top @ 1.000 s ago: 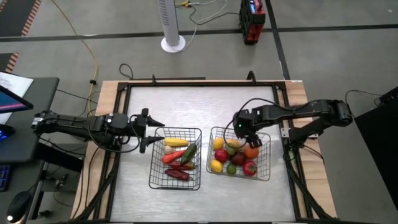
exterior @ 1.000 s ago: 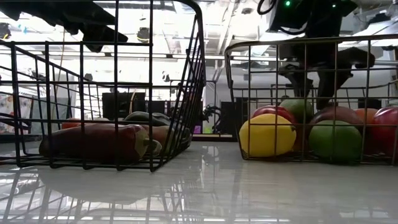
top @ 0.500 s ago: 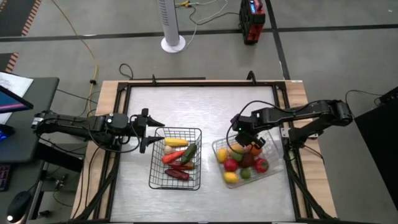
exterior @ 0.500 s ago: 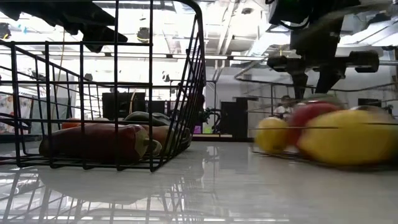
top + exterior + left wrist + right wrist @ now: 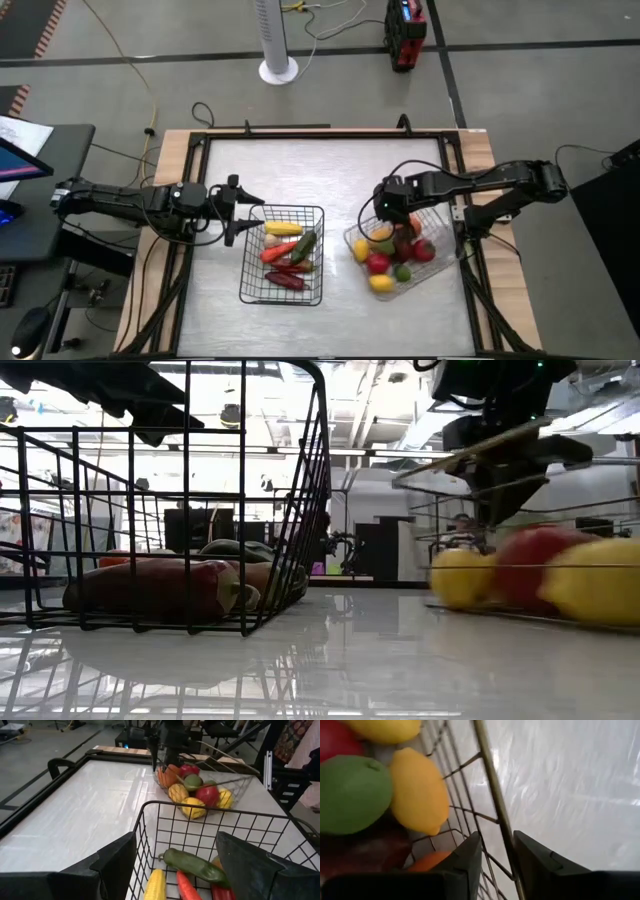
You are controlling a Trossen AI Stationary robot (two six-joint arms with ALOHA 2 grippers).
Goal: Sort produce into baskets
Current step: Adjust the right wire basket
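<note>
Two wire baskets stand on the table. The left basket (image 5: 243, 262) holds long produce (image 5: 285, 255): a yellow corn, a green piece and red ones. The right basket (image 5: 352, 240) holds round produce (image 5: 392, 258): red, yellow, green and orange. It stands skewed to the table's edges. My right gripper (image 5: 386, 212) is shut on its far-left rim. My left gripper (image 5: 246, 213) is open at the left basket's far-left corner, and its fingers show on either side of the basket's far-right corner in the left wrist view (image 5: 175, 865). My right gripper pinches the right basket's top rim wire (image 5: 492, 802) between its two fingers, one finger (image 5: 465, 860) inside the basket and one outside. It comes from above, pointing down. In the low view the rim (image 5: 470, 455) slants upward on the held side, while the fruit-laden bottom stays on the table.
A black frame rail (image 5: 200, 140) edges the white tabletop. Bare tabletop (image 5: 320, 170) lies beyond both baskets. A white fan base (image 5: 278, 68) and a red device (image 5: 405, 35) stand on the floor past the far edge.
My right gripper has dragged the right basket by its rim. The basket has turned about: its near end has swung toward the table's right edge, and the held side has tipped up. The round produce inside has shifted with it. The left basket has stayed put.
</note>
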